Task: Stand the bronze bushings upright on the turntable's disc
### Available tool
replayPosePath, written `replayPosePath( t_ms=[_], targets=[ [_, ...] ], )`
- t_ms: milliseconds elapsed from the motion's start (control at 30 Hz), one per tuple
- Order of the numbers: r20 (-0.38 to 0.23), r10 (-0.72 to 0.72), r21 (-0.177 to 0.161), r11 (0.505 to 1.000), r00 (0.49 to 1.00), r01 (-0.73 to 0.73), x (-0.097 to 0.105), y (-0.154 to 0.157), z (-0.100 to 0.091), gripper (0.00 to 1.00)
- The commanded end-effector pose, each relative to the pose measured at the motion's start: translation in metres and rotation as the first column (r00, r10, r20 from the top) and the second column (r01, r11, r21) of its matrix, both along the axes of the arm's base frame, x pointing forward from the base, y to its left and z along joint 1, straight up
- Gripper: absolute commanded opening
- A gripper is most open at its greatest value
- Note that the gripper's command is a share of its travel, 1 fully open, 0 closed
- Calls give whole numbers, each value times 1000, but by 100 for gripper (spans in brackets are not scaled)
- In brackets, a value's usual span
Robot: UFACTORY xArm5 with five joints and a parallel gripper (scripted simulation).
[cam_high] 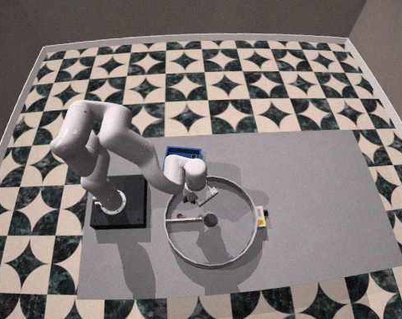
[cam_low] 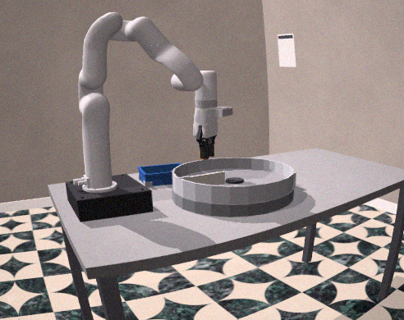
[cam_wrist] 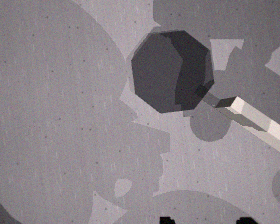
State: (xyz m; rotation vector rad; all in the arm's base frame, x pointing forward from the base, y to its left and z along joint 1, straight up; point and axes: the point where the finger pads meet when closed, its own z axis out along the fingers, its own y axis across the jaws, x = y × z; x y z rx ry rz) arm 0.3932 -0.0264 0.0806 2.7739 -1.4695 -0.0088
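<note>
My gripper (cam_low: 206,149) hangs above the back left part of the turntable's disc (cam_high: 211,221), open and empty. In the top view the gripper (cam_high: 189,199) is just inside the rim. A bronze bushing (cam_high: 179,214) stands on the disc at the left, beside the pale divider bar (cam_high: 185,219). The dark hub (cam_high: 210,220) is at the disc's centre; it also shows in the wrist view (cam_wrist: 172,70), with the bar (cam_wrist: 251,117) to its right. The blue crate (cam_high: 182,153) lies behind the turntable and holds a steel bushing (cam_high: 194,155).
The turntable has a raised grey rim (cam_low: 233,185) all round. A small white and yellow box (cam_high: 260,217) sits on the rim's right side. The arm's black base (cam_high: 119,202) stands left of the turntable. The crate (cam_low: 157,173) is behind the turntable.
</note>
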Motion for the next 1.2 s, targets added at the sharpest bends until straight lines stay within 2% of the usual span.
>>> replayPosePath(
  t_ms=[0, 700, 867, 1167],
  targets=[
    [4, 0, 0, 1000, 1000, 0, 1, 0, 1, 0],
    [4, 0, 0, 1000, 1000, 0, 1, 0, -1, 0],
    [4, 0, 0, 1000, 1000, 0, 2, -1, -22, 0],
    [4, 0, 0, 1000, 1000, 0, 2, -1, -23, 0]
  ],
)
